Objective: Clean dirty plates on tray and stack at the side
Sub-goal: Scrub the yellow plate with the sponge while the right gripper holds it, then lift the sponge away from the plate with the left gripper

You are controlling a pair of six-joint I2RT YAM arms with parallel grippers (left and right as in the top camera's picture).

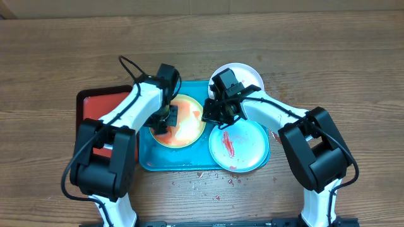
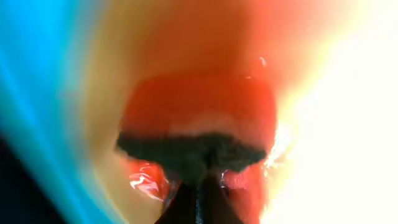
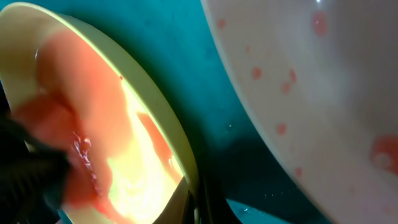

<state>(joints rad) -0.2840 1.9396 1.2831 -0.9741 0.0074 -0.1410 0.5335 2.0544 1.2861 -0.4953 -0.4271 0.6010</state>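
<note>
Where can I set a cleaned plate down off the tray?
Bare table lies right of the white plate and along the far edge; left of the red tray is free too. The turquoise tray is crowded: yellow-green plate, aqua plate, left arm, right arm. Sauce flecks dot the table in front of it.

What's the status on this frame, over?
Left gripper shut on dark pad, pressed on yellow plate. Right gripper shut on its rim. Aqua plate smeared, white plate flecked with sauce. Nothing blocking.
</note>
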